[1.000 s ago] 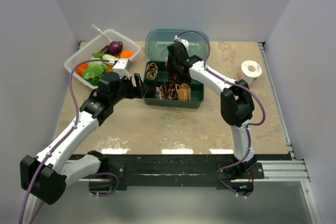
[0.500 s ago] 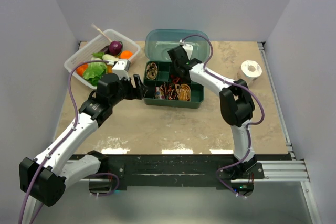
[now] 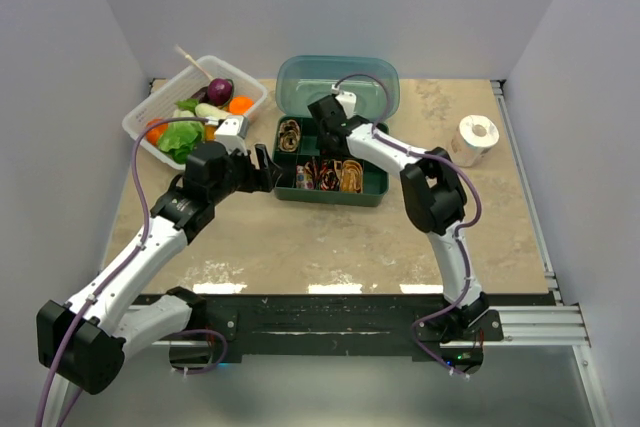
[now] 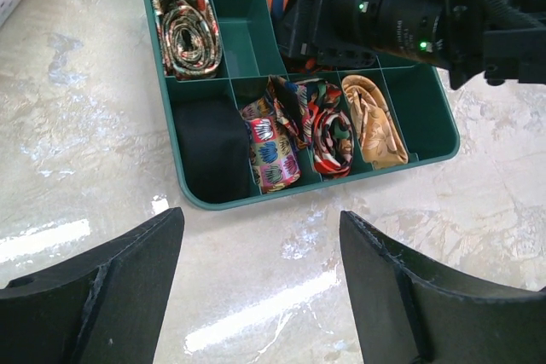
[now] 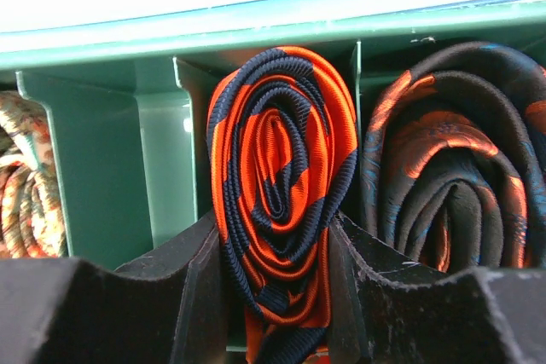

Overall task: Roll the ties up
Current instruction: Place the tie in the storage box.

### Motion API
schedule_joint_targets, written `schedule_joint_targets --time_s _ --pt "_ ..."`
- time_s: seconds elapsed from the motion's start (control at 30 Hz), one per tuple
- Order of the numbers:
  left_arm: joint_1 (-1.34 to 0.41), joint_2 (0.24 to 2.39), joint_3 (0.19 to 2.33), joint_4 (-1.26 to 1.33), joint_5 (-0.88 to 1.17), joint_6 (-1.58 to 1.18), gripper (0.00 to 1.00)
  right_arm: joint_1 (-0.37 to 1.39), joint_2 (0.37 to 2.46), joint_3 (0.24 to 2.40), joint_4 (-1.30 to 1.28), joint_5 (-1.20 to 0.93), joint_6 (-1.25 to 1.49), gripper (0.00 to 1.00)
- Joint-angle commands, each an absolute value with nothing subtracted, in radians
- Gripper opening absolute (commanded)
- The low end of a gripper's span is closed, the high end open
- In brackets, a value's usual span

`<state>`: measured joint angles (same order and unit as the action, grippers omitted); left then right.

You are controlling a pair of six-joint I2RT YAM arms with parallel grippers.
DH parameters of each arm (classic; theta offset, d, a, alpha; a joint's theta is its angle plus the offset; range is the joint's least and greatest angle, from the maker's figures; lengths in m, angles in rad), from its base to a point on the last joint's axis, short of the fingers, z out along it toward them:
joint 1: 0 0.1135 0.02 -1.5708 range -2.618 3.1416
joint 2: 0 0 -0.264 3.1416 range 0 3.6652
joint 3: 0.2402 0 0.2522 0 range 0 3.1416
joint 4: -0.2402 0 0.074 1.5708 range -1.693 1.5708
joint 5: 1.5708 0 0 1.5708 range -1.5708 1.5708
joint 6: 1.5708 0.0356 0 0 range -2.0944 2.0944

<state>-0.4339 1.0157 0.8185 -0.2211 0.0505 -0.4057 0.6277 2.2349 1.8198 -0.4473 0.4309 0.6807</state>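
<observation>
— What is this place looking like?
— A robot lab booth: plain white walls [image 3: 330, 7] are enclosing the table [image 3: 300, 247], and an aluminium rail [image 3: 530, 323] is running along its near edge.

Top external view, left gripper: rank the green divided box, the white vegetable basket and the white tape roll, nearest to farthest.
1. The green divided box, just right of the left gripper, almost at its fingertips.
2. The white vegetable basket, beyond it and to the left.
3. The white tape roll, far off to the right.
</observation>
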Motion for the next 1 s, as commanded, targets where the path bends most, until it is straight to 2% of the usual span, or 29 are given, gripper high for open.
schedule_joint_targets --time_s 0.0,0.3,0.33,0.43,0.47,0.53,0.57,0.7,0.77,0.93,0.97 --pt "-0.431 0.991 0.802 -0.16 0.077 -0.414 0.78 0.644 2.278 1.902 -0.492 0.466 0.698 0.0" --pt "-0.431 0.986 0.798 -0.152 0.081 -0.417 0.78 0.644 2.309 1.907 -0.543 0.483 0.686 0.0" --pt "-0.43 0.986 0.798 -0.152 0.081 -0.417 0.78 0.644 2.307 1.907 -0.545 0.48 0.68 0.08" --pt "-0.431 0.986 0.799 -0.153 0.081 -0.417 0.78 0.644 2.283 1.907 -0.549 0.459 0.66 0.24" --pt "-0.431 0.986 0.799 -0.152 0.081 -0.417 0.78 0.644 2.273 1.902 -0.545 0.454 0.652 0.35" --pt "-0.431 0.986 0.798 -0.15 0.084 -0.417 0.78 0.646 2.244 1.898 -0.542 0.44 0.638 0.43" --pt "-0.431 0.985 0.799 -0.15 0.083 -0.417 0.78 0.644 2.235 1.893 -0.543 0.436 0.638 0.53" --pt "-0.431 0.985 0.798 -0.149 0.092 -0.417 0.78 0.646 2.183 1.873 -0.529 0.403 0.635 0.68" --pt "-0.431 0.986 0.798 -0.147 0.095 -0.417 0.78 0.644 2.164 1.867 -0.525 0.388 0.634 0.72" --pt "-0.431 0.991 0.801 -0.143 0.107 -0.417 0.78 0.646 2.145 1.884 -0.546 0.371 0.629 0.92" --pt "-0.431 0.991 0.801 -0.143 0.107 -0.419 0.78 0.644 2.143 1.888 -0.551 0.373 0.624 0.92"
